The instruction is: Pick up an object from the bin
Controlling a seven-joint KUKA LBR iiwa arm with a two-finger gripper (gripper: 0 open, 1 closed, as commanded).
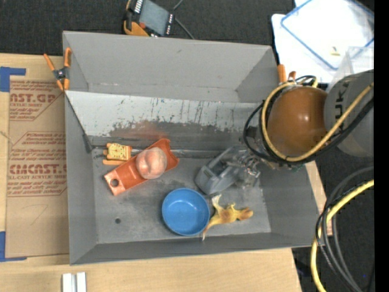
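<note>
just below claw (234, 174), yellow toy (228, 214) (beside blue bowl (182, 214))

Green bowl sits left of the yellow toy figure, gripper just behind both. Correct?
No: the bowl is blue, not green. The camera view shows it left of the yellow toy figure, with the gripper just behind both.

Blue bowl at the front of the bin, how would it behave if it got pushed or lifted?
The blue bowl sits upright, opening up, so a push would probably slide it, not roll it. It looks like smooth plastic: likely light, stiff, perhaps slippery at the rim. It would likely nudge the yellow toy figure beside it.
</note>
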